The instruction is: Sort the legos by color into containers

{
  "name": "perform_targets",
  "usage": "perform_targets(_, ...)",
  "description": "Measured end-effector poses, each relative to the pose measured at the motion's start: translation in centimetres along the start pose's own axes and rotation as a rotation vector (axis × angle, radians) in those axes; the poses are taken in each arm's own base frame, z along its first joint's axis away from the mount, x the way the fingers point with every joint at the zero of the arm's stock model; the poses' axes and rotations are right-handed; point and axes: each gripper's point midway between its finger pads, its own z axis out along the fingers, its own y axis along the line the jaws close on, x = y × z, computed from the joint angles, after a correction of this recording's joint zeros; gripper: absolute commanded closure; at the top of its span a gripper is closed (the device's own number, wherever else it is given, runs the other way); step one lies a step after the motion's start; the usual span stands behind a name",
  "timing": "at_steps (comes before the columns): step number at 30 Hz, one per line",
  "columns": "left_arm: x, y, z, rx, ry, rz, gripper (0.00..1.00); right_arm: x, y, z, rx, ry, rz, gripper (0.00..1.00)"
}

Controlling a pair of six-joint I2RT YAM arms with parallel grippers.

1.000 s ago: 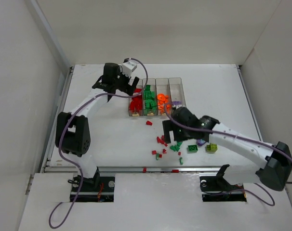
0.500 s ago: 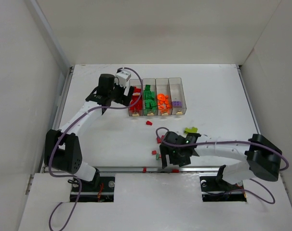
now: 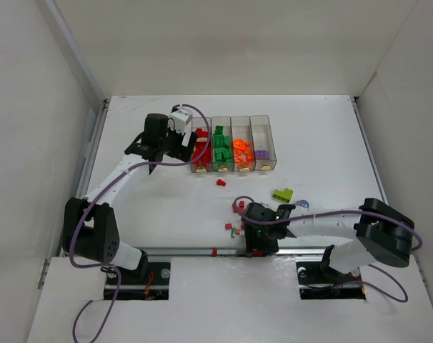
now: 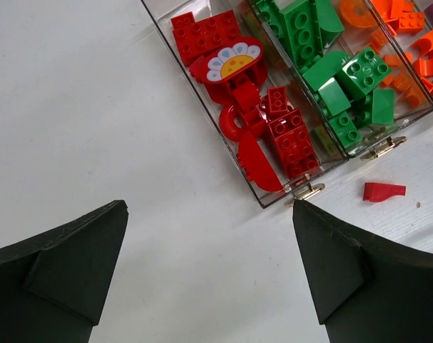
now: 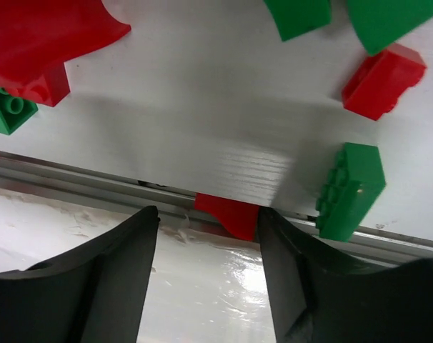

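Note:
The containers are four clear bins in a row, holding red, green, orange and purple legos. My left gripper hovers open over bare table just left of the red bin, with nothing between its fingers. My right gripper is down at the table's front edge. Its jaws stand apart around a small red piece lying in the edge rail. That piece touches the right finger, while a gap stays at the left finger. A green brick lies just to the right.
Loose legos lie mid-table: a red wedge, a lime-yellow brick, a purple bit, and red and green bits. Another red bit sits in the front rail. White walls close in both sides.
My right arm has swung from the loose pile down to the front edge, and its jaws have narrowed around the red piece. My left gripper has drawn back left off the red bin.

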Motion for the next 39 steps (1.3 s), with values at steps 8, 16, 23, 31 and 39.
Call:
perform_targets(8,0.0,0.0,-0.1,0.0,-0.001,0.0,0.0,0.1,-0.1,0.2,0.005,0.004,0.001,0.67)
perform_targets(16,0.1,0.0,-0.1,0.0,0.001,0.001,0.0,0.0,0.1,0.0,-0.008,-0.003,0.006,0.86)
perform_targets(23,-0.1,0.0,-0.5,-0.001,-0.006,0.007,0.0,-1.7,0.6,-1.6,0.031,-0.074,-0.025,1.0)
perform_targets(31,0.4,-0.1,-0.8,0.001,0.004,0.009,0.0,-3.4,1.7,-3.5,0.01,-0.151,-0.07,0.98)
perform_targets(39,0.5,-0.1,-0.8,0.002,0.01,0.016,0.0,-2.9,1.8,-3.5,-0.003,-0.122,-0.118,0.57)
